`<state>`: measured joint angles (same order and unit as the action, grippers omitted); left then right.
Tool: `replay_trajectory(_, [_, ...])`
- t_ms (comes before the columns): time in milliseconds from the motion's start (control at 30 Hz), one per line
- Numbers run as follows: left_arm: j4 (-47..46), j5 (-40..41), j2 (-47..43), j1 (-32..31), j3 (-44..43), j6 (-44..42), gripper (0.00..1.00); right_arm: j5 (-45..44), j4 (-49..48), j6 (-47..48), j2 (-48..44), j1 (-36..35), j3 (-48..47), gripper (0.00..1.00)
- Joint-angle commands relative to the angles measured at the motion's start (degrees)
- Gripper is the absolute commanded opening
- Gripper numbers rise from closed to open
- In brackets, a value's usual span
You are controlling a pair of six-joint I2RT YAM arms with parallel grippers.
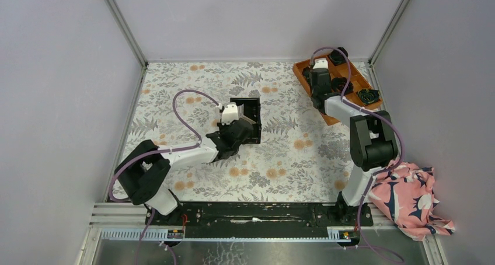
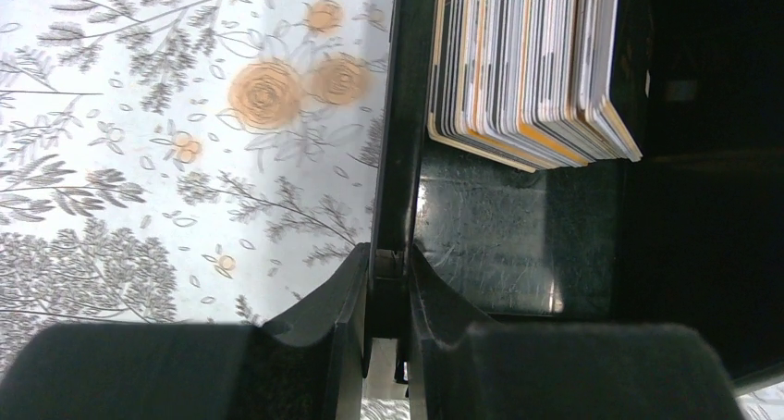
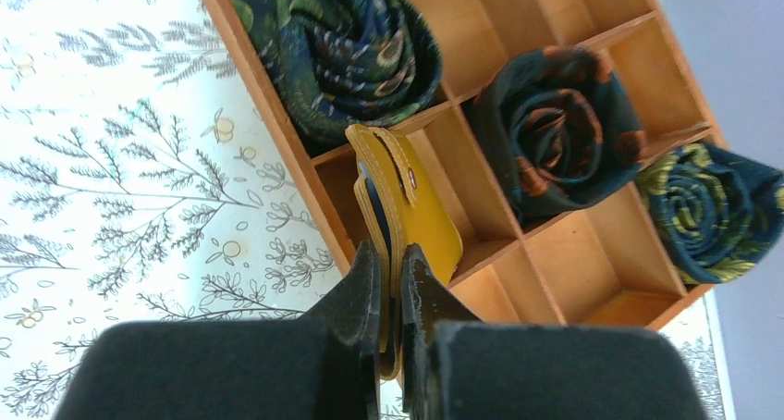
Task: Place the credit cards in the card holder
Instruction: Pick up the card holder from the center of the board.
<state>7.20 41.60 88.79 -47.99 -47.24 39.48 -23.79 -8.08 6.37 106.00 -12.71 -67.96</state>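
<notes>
Pink cloth (image 1: pixel 408 198): bunched at the near right corner, beside the right arm's base.
Tabletop (image 1: pixel 292 154): covered in a pale leaf print with orange blooms.
Left claw (image 2: pixel 388 265): clamped on one wall of the black bin (image 2: pixel 403 115), with one finger outside the wall and one inside.
Black bin: sits near the middle of the tabletop, and its dark, scuffed floor shows in the wrist view.
Credit cards (image 2: pixel 532 68): a dense stack standing on edge inside the bin, just beside the gripped wall, with edges of pale grey, white and orange-tan.
Right claw (image 3: pixel 393 277): fingers pressed together on the lower edge of the card holder (image 3: pixel 416 207).
Card holder: mustard-tan, folded shut, with a blue lining at its edge. It is held upright at a compartment on the orange tray's (image 3: pixel 573 263) near-left side; whether it touches the tray cannot be told.
Orange tray: at the far right of the tabletop, divided into square compartments.
Rolled fabrics (image 3: pixel 342 41): dark patterned rosettes, each in its own compartment, just beyond the card holder.
</notes>
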Motion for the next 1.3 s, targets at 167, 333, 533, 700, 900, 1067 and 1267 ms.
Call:
replay_trajectory(167, [-5.9,2.1,0.6,6.7,-3.7,-2.1,0.03,-6.1,-0.3,1.1,-9.8,-1.5,-1.8,0.0])
replay_trajectory(333, [-7.0,0.6,2.0,9.5,-4.9,-3.5,0.03,-6.4,1.4,0.7,-13.3,-3.3,-1.2,0.0])
replay_trajectory(533, [-8.2,-2.7,3.3,13.1,-6.3,-4.8,0.03,-7.1,3.0,-0.9,-17.5,-7.8,1.3,0.0])
replay_trajectory(700, [-7.7,-6.2,5.4,15.0,-9.5,-6.5,0.03,-7.2,4.8,-3.8,-21.3,-12.8,4.3,0.0])
replay_trajectory(900, [-7.1,-8.1,8.7,16.2,-13.2,-7.7,0.03,-8.8,6.1,-6.8,-25.3,-19.8,8.4,0.0])
replay_trajectory(1067, [-6.1,-8.5,11.2,17.2,-16.0,-8.3,0.03,-10.0,7.0,-10.7,-28.5,-26.2,12.2,0.0])
replay_trajectory(1267, [-4.5,-10.4,14.4,19.3,-19.7,-9.5,0.03,-9.1,7.1,-15.5,-32.1,-32.1,17.3,0.0])
